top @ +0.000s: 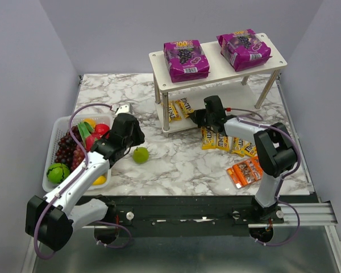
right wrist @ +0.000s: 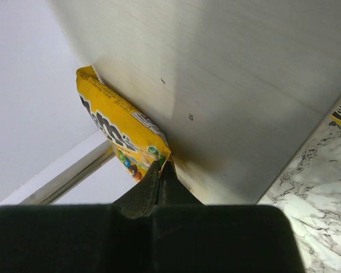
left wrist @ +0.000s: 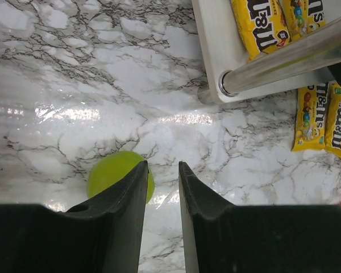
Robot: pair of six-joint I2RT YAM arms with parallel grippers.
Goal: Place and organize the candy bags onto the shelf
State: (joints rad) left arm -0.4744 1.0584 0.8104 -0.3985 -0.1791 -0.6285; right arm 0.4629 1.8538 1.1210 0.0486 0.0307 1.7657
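Observation:
The white two-tier shelf (top: 216, 60) stands at the back right with two purple pouches (top: 185, 59) (top: 243, 49) on its top tier. My right gripper (top: 194, 118) reaches under that tier. In the right wrist view it (right wrist: 162, 165) is shut on the corner of a yellow packet (right wrist: 122, 133) lying on the lower tier. Another yellow packet (top: 173, 109) lies on the lower tier's left end. Several yellow packets (top: 221, 142) and the orange pack (top: 244, 172) lie on the table. My left gripper (top: 139, 139) (left wrist: 163, 168) is open and empty above the table.
A green fruit (top: 140, 154) lies on the marble beside my left fingertips, also in the left wrist view (left wrist: 111, 170). A white basket (top: 52, 149) of fruit stands at the left. A shelf leg (left wrist: 284, 60) and the lower tier's corner (left wrist: 213, 51) lie ahead of my left gripper.

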